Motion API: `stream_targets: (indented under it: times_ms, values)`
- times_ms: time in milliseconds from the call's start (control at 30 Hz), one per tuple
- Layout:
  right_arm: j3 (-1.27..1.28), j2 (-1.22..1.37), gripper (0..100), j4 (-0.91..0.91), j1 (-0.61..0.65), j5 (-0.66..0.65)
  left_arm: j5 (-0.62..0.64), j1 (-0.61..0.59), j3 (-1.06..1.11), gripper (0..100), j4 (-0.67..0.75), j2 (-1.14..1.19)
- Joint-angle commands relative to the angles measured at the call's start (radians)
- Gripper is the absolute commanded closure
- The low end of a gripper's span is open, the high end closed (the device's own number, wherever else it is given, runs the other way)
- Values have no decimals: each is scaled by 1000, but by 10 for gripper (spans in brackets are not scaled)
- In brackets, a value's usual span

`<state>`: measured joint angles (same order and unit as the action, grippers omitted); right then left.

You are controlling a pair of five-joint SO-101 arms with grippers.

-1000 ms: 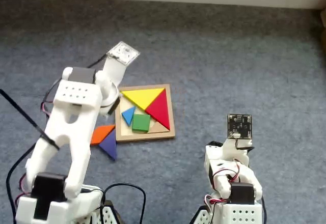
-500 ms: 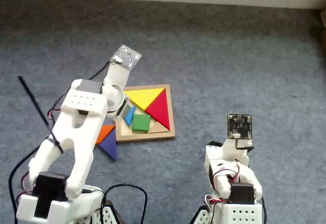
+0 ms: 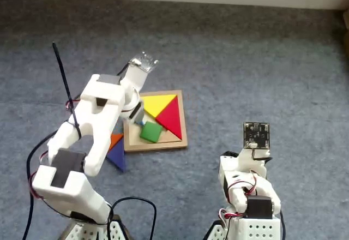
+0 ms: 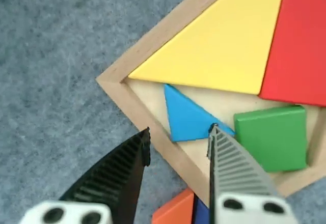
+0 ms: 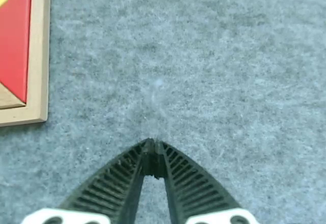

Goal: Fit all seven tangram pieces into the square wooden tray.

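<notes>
Five in tray [image 4: 112, 80]: yellow triangle [image 4: 224, 46], red triangle [image 4: 300, 46], blue triangle [image 4: 186, 119], green square [image 4: 272, 137], plain wood triangle.

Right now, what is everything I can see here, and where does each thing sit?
Tray: one, pale wood, on the carpet.
Yellow triangle: one, yellow, in the tray.
Red triangle: one, red, in the tray, against the yellow one.
Blue triangle: one, blue, in the tray.
Green square: one, green, in the tray.
Plain wood triangle: one, in the tray.
Orange piece: one, orange, on the carpet outside the tray.
Dark blue triangle: one, beside the orange piece.
Carpet: one, grey.
Left gripper: one, black and grey, open over the tray's corner.
Right gripper: one, black, shut over carpet.
</notes>
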<state>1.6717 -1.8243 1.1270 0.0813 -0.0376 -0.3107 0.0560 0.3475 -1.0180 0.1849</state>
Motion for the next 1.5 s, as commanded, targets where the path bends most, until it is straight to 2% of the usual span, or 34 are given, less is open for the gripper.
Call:
stream_targets:
  times_ms: [0,167,833,1000,1067,1133,1467]
  values:
    - [142,-10,981,-13,-15,3,-29,44,-61,803,-11,39]
    - [142,-10,981,-13,-15,3,-34,74,-153,805,-89,131]
    - [142,-10,981,-13,-15,3,-35,77,-774,807,-534,561]
    - [142,-10,981,-13,-15,3,-29,114,-866,807,-594,601]
    - [142,-10,981,-13,-15,3,11,137,-885,807,-609,613]
    - [142,-10,981,-13,-15,3,51,151,-889,804,-615,628]
    - [142,-10,981,-13,-15,3,69,157,-892,808,-629,664]
